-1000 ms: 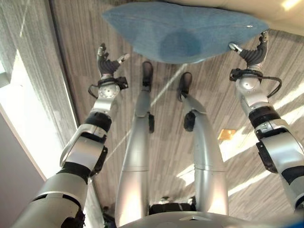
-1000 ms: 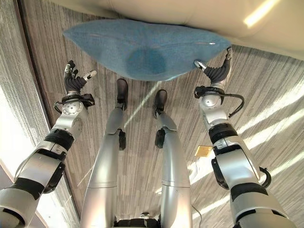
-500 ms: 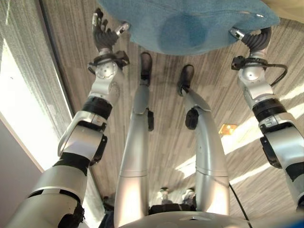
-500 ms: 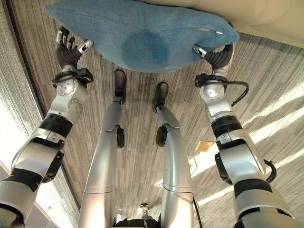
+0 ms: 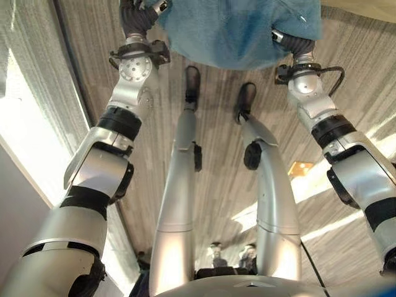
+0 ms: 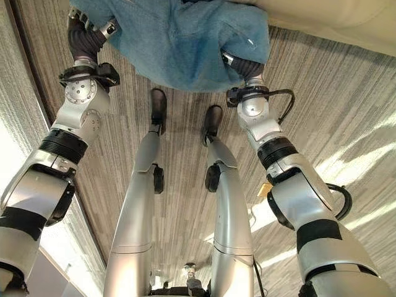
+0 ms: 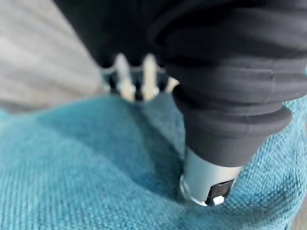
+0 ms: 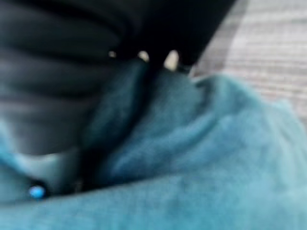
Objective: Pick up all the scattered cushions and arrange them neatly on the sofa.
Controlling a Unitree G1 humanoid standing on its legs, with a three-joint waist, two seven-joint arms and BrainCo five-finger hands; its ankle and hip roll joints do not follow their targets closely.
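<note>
since a second ago our right hand has moved inward and our left hand forward, and the one blue woven-fabric cushion (image 6: pixel 179 43) that lay spread wide between them is now bunched up and narrower. we count one cushion and two hands on it. our left hand (image 5: pixel 137 18) presses into the cushion's left end; in the left wrist view its thumb (image 7: pixel 206 184) digs into the teal weave and its fingers (image 7: pixel 144 81) curl over the cloth, so it is gripping the cushion. our right hand (image 6: pixel 242 67) sits at the cushion's right end, its fingers buried in the fabric folds, and we cannot tell whether they are curled or straight. the cushion hangs between the hands, above the grey striped carpet floor (image 6: pixel 322 111) and just beside the front edge of the one cream upholstered sofa (image 6: pixel 334 25).
</note>
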